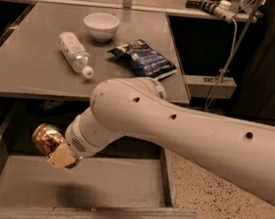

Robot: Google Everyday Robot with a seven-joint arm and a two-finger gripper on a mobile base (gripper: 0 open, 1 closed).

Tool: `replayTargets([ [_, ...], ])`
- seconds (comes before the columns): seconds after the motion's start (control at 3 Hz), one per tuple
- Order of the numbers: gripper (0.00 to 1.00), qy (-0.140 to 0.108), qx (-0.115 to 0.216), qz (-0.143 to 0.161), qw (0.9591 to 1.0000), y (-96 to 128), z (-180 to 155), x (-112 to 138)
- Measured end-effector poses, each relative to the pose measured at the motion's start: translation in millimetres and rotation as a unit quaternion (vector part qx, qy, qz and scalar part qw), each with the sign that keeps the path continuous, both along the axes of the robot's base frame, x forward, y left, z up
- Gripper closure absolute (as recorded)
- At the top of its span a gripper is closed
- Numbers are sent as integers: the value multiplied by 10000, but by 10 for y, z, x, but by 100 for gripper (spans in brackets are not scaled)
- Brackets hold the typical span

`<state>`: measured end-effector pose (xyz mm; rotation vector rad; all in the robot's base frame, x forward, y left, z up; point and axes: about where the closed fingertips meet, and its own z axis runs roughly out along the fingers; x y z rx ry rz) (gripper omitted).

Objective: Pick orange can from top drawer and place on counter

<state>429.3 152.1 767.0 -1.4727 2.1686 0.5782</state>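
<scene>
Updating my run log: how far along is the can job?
Done: the top drawer is open and the gripper is shut on the orange can, clear of the drawer floor. In hand: the transfer. Left: setting it on the counter, which holds a bottle, bowl and bag.
</scene>
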Motion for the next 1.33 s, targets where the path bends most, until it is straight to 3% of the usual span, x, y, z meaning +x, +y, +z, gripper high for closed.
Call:
replayTargets([
  [0.33, 100, -21, 15, 32, 10000, 7, 21, -8],
  [0.67, 100, -330, 135, 51, 9994, 35, 221, 47],
  [1.33, 100, -950, 330, 382, 9942, 411, 865, 295],
])
